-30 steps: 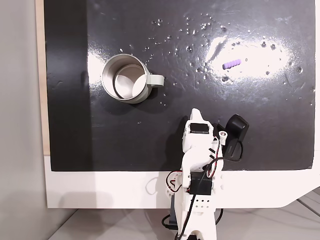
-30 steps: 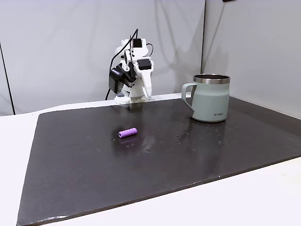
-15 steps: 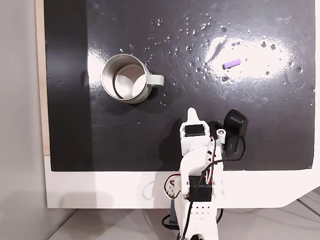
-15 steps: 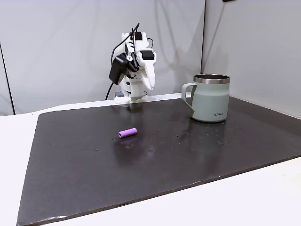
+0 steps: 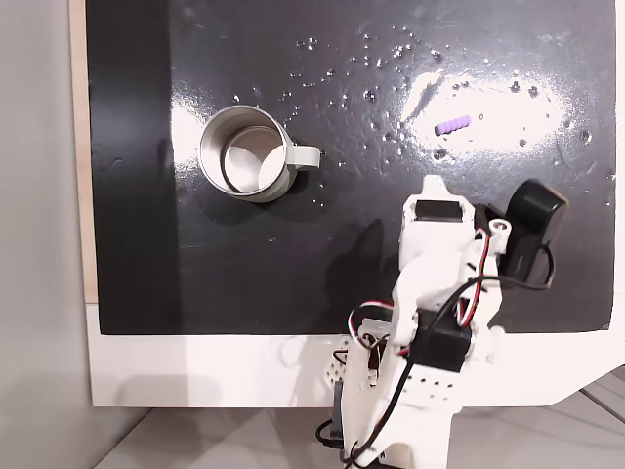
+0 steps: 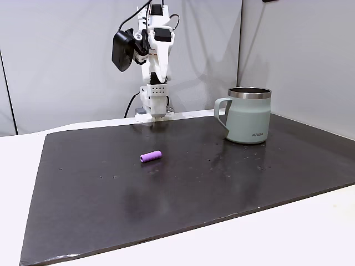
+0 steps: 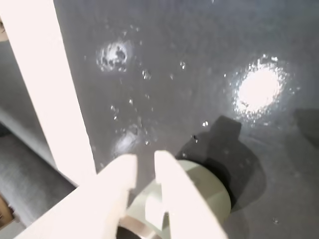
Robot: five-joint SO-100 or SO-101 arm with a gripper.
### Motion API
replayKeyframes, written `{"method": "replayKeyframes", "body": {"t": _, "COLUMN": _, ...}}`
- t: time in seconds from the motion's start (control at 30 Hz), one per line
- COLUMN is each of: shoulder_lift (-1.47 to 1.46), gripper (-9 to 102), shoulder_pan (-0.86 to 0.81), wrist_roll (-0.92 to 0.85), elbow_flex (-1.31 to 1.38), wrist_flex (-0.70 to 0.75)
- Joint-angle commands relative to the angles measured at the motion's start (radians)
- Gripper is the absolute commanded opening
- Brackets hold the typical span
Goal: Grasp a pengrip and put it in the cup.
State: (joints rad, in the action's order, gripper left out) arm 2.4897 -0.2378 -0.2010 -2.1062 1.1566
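The small light-purple pengrip (image 5: 451,125) lies on the black mat at the upper right of a fixed view from above, and left of centre (image 6: 150,157) in the side fixed view. The grey metal cup (image 5: 244,153) stands upright and apart from it, at the right (image 6: 248,115) in the side view. My gripper (image 5: 433,184) is raised above the mat between the two, nearer the pengrip. In the wrist view its white fingers (image 7: 144,158) are close together with nothing between them, and the cup (image 7: 212,191) shows beneath them.
A black mat (image 5: 293,264) covers most of a white table (image 5: 195,371). My arm's base (image 6: 152,108) stands at the mat's far edge in the side view, with grey wall panels behind it. White specks and glare spots dot the mat.
My arm has lifted well off the mat and swung to the right in the view from above. The pengrip and the cup have not moved.
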Motion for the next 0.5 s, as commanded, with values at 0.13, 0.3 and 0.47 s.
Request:
{"method": "replayKeyframes", "body": {"t": 0.13, "shoulder_lift": -0.411, "gripper": 12, "shoulder_pan": -0.018, "wrist_roll": -0.075, "elbow_flex": 0.385, "wrist_flex": 0.098}}
{"method": "replayKeyframes", "body": {"t": 0.3, "shoulder_lift": -0.627, "gripper": 27, "shoulder_pan": -0.040, "wrist_roll": -0.089, "elbow_flex": 0.571, "wrist_flex": 0.167}}
{"method": "replayKeyframes", "body": {"t": 0.47, "shoulder_lift": -0.798, "gripper": 31, "shoulder_pan": -0.063, "wrist_roll": -0.089, "elbow_flex": 0.704, "wrist_flex": 0.195}}
